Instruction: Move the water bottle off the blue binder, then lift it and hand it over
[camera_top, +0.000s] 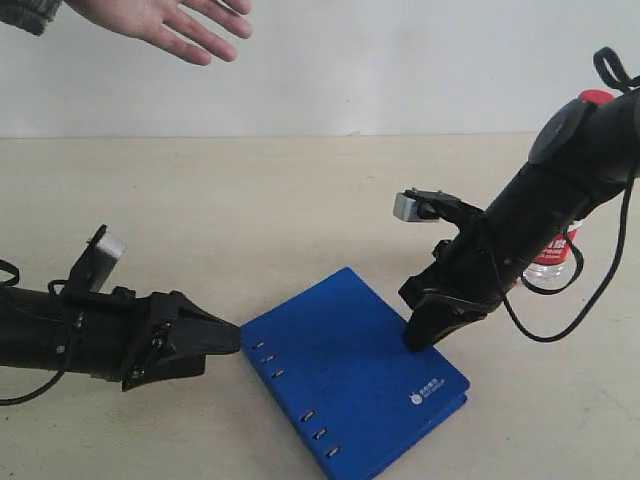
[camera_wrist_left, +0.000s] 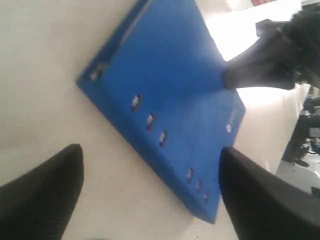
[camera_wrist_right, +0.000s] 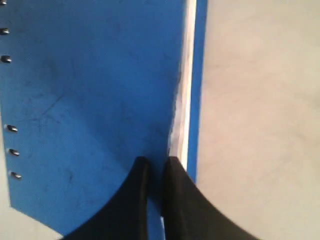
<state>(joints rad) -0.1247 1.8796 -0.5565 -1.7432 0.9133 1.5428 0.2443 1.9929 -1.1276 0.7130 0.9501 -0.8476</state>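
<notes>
Lying flat on the table (camera_top: 300, 200), the grainy blue binder (camera_top: 350, 380) shows 6 metal rivets. The right gripper (camera_top: 415, 340), tips together, touches its edge; the left gripper (camera_top: 236, 338) gapes nearby. The red-capped clear water bottle (camera_top: 553, 256) stands off the binder, behind the right arm.

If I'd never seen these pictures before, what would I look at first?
Probably the bright blue binder lying flat in the middle of the pale table, with the right gripper tip-down on its right edge and the left gripper pointing at its spine. Next, a person's open hand at the top left. The water bottle stands half hidden behind the right arm, off the binder.
</notes>
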